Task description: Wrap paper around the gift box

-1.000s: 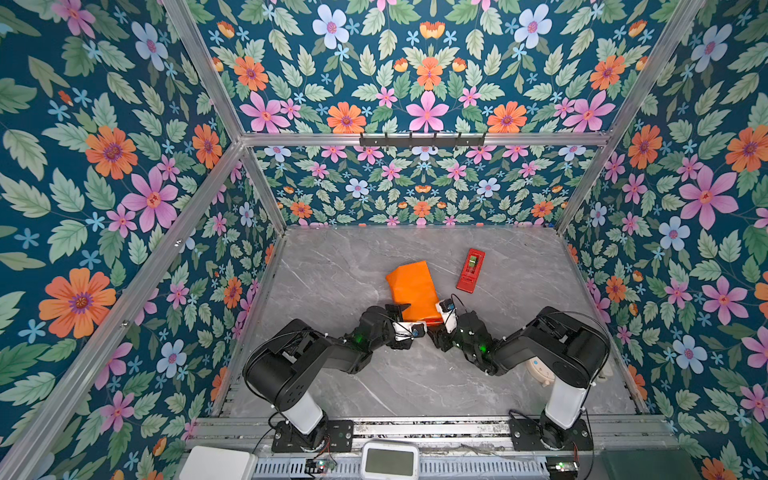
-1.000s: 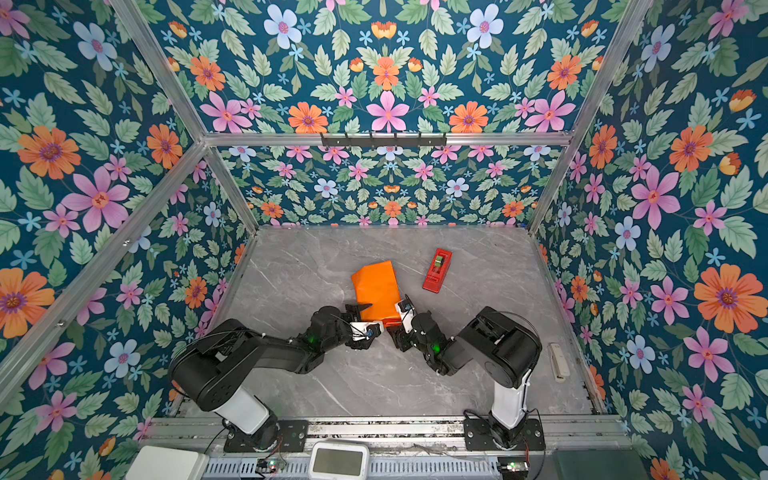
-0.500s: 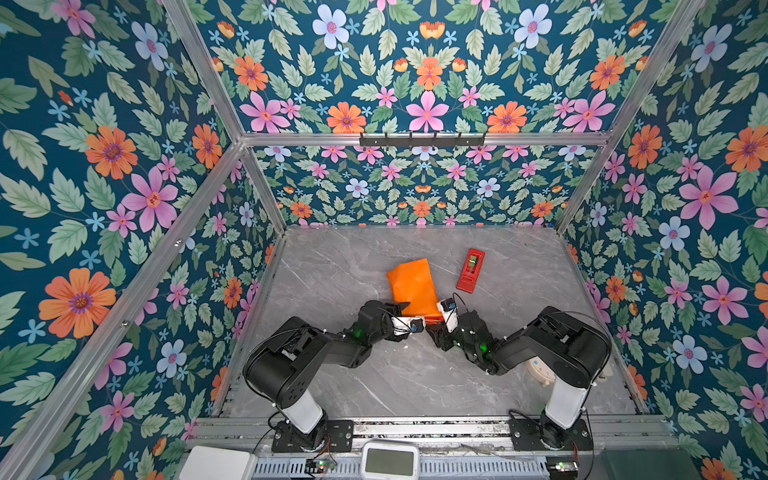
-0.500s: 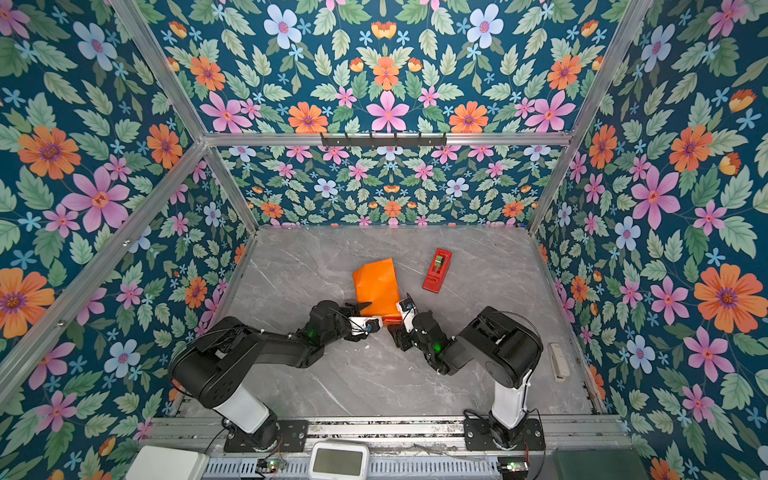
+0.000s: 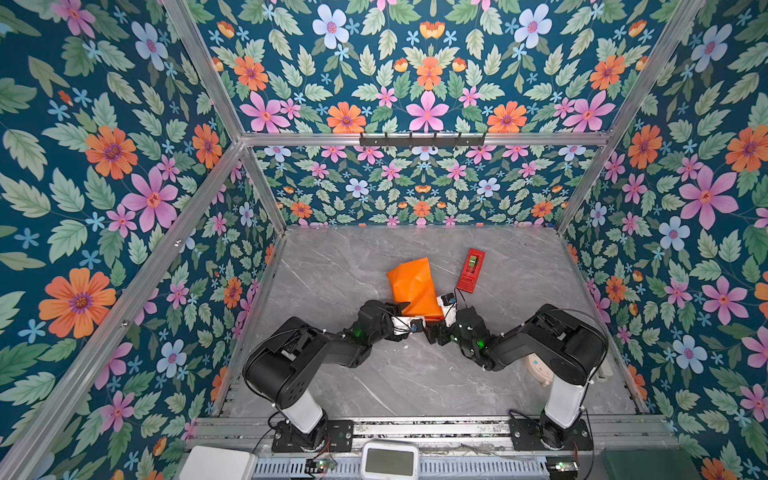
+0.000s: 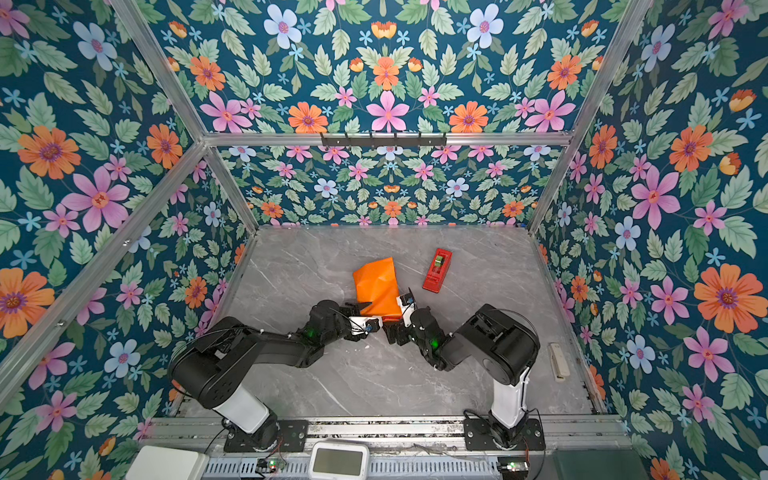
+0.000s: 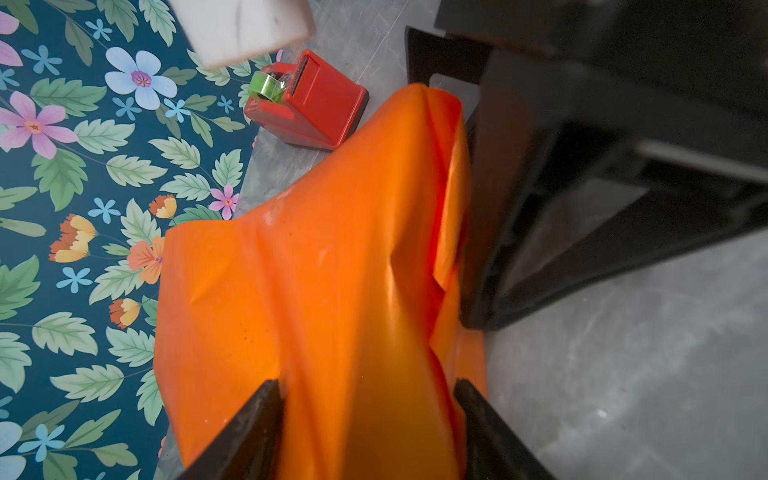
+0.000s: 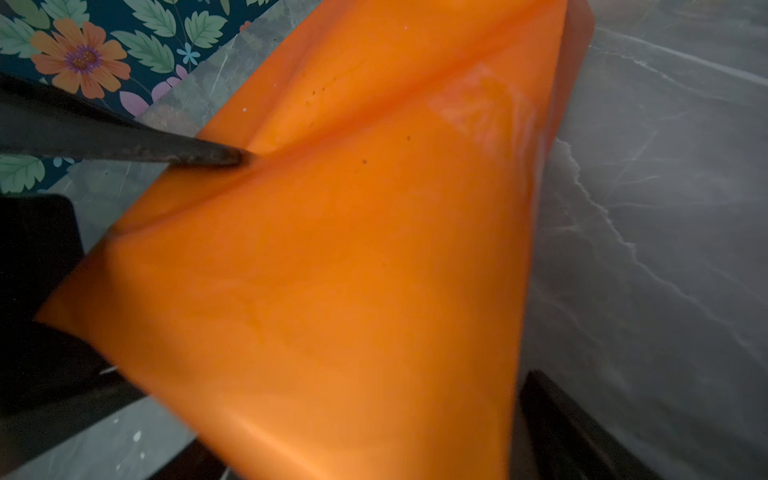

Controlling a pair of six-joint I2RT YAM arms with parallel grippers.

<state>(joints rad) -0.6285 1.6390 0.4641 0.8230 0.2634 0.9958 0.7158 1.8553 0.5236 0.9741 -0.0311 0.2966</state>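
the paper [image 5: 413, 289] lies near the middle of the grey marble tabletop [image 5: 353, 266] as a creased bundle with its glossy orange face outward, longer than it is wide. one end points toward the back wall and the other toward the two arms. in both top views it has a boxy, folded shape [image 6: 376, 286]. the gift box does not show anywhere; no blue is visible, only orange.

the left gripper [image 5: 409, 313] meets the near left corner of the bundle. in the left wrist view its two black fingers [image 7: 257, 424] stand on either side of the paper [image 7: 332, 270] and press into its folds, so the jaws are clamped on the paper. the right wrist view shows one of these fingers denting the orange surface.

the right gripper [image 5: 437, 321] sits at the near right corner, close to the left one. in its wrist view the paper [image 8: 353, 249] fills the space between its spread jaws. the finger seen most clearly [image 8: 552, 415] lies just beside the paper's edge rather than squeezing it, so the jaws look parted. that view is blurred.

a red tape dispenser [image 5: 471, 270] rests on the table just to the right of the bundle's far half, apart from it. a green tape roll [image 7: 268, 85] sits in it.
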